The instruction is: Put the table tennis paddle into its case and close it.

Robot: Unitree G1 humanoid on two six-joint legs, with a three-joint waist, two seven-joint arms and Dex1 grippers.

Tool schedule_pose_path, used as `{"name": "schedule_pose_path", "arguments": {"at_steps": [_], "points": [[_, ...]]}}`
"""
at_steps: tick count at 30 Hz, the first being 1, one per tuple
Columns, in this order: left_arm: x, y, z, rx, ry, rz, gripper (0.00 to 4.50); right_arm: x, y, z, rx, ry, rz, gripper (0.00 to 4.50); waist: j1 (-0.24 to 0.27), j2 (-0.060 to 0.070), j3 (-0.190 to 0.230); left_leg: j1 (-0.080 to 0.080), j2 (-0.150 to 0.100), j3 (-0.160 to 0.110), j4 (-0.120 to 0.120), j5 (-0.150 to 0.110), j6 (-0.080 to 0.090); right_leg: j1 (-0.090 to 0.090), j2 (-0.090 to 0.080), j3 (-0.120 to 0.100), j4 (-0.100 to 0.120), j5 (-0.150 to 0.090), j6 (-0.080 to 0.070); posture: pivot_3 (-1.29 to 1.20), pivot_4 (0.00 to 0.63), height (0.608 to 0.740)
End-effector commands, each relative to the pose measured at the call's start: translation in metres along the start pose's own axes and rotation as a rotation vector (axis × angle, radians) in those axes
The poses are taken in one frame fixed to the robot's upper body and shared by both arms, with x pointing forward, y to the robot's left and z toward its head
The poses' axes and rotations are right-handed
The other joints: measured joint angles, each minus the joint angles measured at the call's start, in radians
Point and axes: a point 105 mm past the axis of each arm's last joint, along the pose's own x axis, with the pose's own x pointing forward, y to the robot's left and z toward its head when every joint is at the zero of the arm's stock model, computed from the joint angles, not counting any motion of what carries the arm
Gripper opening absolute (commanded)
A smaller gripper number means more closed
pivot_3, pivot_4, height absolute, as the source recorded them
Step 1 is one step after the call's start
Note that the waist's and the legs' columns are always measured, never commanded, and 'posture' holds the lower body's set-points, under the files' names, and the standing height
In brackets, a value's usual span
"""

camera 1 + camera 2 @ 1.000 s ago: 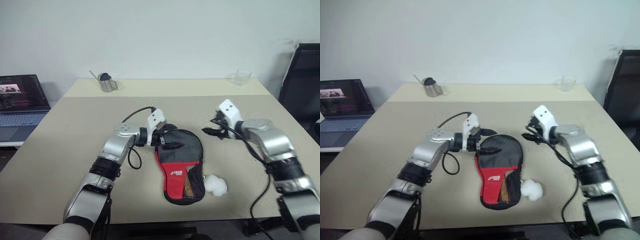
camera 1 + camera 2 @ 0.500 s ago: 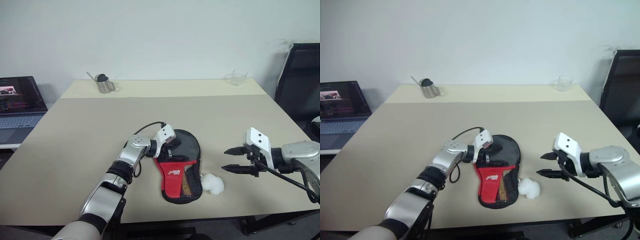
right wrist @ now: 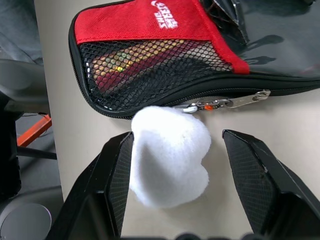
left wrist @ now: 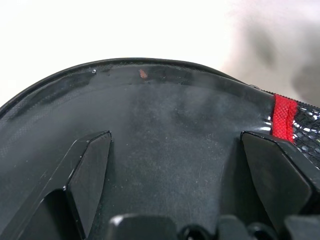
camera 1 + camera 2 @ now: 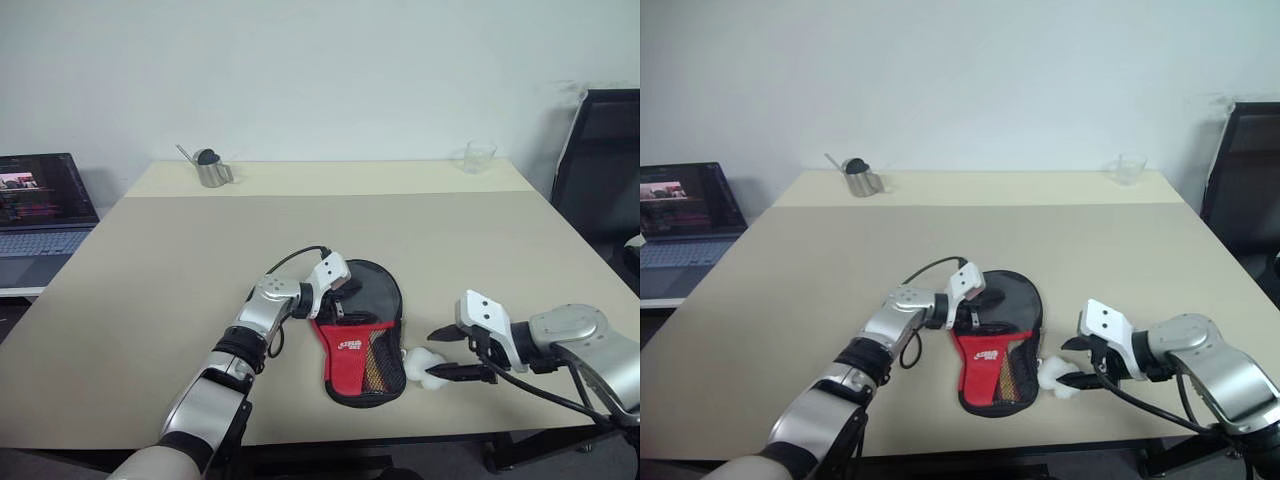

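The table tennis paddle [image 3: 145, 60] is lying inside the case [image 3: 150, 30], its striped handle showing only dimly through the black mesh and its blade hidden under the fabric. At the left, the laptop [image 5: 40, 215] is being cut off by the picture's edge, and at the right so is the black chair [image 5: 600, 160].

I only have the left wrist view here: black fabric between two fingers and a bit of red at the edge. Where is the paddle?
Observer: Inside the case; the paddle's striped handle shows through the black mesh.
Operator: Is the zip closed?
Observer: The zip pull lies on the case's edge near the handle end; I cannot tell how far the zip is closed.
Operator: What is the right arm doing?
Observer: The right gripper is open, its fingers on either side of the white ball charm lying on the table.
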Motion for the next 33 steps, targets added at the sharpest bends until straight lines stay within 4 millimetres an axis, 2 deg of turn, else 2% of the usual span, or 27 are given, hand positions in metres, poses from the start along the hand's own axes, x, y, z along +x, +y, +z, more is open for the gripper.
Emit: {"name": "schedule_pose_path", "arguments": {"at_steps": [1,8,13,18,23,27,33], "points": [[0.002,-0.006,-0.017,-0.018,0.063,-0.009,4.50,0.004,0.001,0.001,-0.034,0.007,0.004,3.09,0.000,0.000,0.000,0.000,0.000,0.000,0.000,0.000,0.000,0.000,0.000,0.000,0.000,0.000,0.000,0.00,0.150,0.740],[0.002,-0.006,-0.015,-0.016,0.061,-0.005,4.50,0.020,0.007,-0.008,-0.014,0.046,0.022,3.09,0.001,0.000,0.000,0.000,0.000,0.000,0.000,0.000,0.000,0.000,0.000,0.000,0.000,0.000,0.000,0.00,0.150,0.740],[0.004,-0.007,-0.014,-0.016,0.057,-0.007,4.50,0.023,0.006,-0.013,0.012,0.055,0.014,3.09,0.002,0.000,0.000,0.000,0.000,0.000,0.000,0.000,0.000,0.001,0.000,0.000,0.000,0.000,0.000,0.00,0.150,0.740],[0.004,-0.005,-0.013,-0.018,0.057,-0.001,4.50,0.023,0.012,-0.015,0.013,0.068,0.031,1.43,0.002,0.000,0.000,0.000,0.000,0.000,0.000,0.000,0.000,0.001,0.000,-0.001,-0.001,0.000,0.000,0.00,0.150,0.740],[0.002,0.001,-0.011,-0.045,0.061,0.020,4.50,0.014,0.029,-0.023,-0.026,0.105,0.100,0.25,0.004,0.000,0.000,0.000,0.000,-0.001,0.000,0.000,0.000,0.002,0.000,-0.002,-0.002,0.000,0.000,0.00,0.150,0.740],[0.001,0.006,-0.015,-0.060,0.090,0.049,4.50,0.010,0.044,-0.028,-0.050,0.118,0.169,0.12,0.005,-0.001,-0.001,0.000,0.000,-0.002,0.000,0.000,0.000,0.003,-0.001,-0.004,-0.005,0.000,0.000,0.00,0.150,0.740],[0.002,0.010,-0.018,-0.064,0.116,0.065,4.50,0.011,0.047,-0.030,-0.066,0.115,0.186,0.11,0.005,-0.001,-0.001,0.000,0.000,-0.004,0.000,0.000,0.000,0.005,-0.001,-0.007,-0.006,0.000,0.000,0.00,0.150,0.740]]}}
